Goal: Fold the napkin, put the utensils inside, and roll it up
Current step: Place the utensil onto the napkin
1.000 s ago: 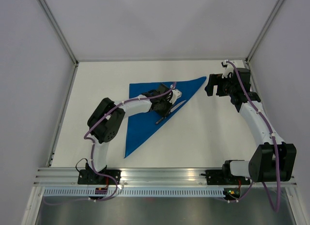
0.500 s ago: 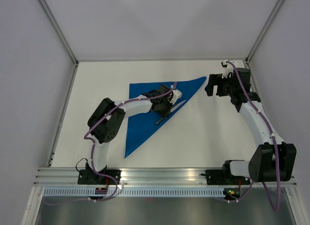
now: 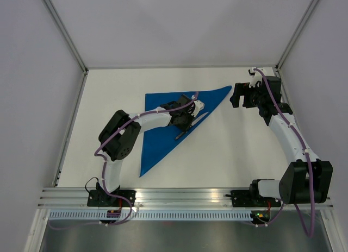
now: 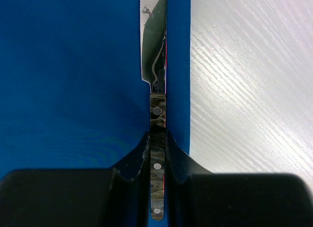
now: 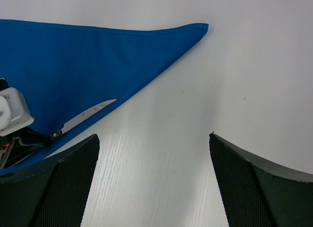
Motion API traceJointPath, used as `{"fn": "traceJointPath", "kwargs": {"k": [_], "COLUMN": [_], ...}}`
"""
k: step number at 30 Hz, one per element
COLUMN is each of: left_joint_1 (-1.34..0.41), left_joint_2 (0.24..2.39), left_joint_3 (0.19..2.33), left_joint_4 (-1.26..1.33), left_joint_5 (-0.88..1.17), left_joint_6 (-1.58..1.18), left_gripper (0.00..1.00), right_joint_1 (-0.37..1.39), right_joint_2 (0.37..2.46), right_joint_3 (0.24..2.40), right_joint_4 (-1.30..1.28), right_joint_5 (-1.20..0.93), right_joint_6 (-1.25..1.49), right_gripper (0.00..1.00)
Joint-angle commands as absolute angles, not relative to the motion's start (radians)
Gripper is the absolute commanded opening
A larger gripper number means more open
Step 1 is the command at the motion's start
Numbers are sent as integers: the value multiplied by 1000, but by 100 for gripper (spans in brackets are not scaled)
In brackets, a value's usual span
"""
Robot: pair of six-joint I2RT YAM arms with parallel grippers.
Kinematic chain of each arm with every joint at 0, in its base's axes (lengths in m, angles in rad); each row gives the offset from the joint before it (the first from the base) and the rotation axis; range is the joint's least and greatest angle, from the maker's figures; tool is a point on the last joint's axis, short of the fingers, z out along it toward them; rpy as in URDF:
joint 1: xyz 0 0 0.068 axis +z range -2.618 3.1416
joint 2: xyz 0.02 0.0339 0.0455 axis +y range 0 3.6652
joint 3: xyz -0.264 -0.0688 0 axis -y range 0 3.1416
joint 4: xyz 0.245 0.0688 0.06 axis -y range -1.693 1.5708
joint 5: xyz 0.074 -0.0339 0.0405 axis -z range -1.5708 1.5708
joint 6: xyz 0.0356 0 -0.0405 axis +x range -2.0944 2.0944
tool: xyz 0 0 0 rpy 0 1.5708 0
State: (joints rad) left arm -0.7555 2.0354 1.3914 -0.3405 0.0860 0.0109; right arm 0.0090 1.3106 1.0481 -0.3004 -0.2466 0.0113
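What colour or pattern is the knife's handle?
The knife handle is mottled grey-brown with silver rivets; left wrist view shows it best.

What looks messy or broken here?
Nothing looks broken or spilled. The blue napkin lies flat in a neat triangle. The knife, pinched in the left hand, sits very close to the napkin's slanted edge, but over the cloth.

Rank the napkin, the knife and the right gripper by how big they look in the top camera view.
1. Napkin: by far the largest.
2. Right gripper.
3. Knife. The gripper looks bulkier but hangs nearer the camera; the knife is slim and partly hidden.
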Motion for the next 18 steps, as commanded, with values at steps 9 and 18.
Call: {"fn": "traceJointPath", "kwargs": {"k": [9,18], "left_joint_1": [-773,-778], "left_joint_2": [1993,1990], "left_joint_3": [1414,1413], "left_joint_4": [-330,-337], "left_joint_5": [84,72], "left_joint_6": [-54,-61], "left_gripper": [2,4], "right_joint_1": [6,6], "right_joint_2": [1312,1313], "right_joint_3": [1049,1048], "right_joint_4": [-288,-288], "right_joint_5": [-239,-241], "right_joint_6": [11,11], "right_gripper": [98,98]}}
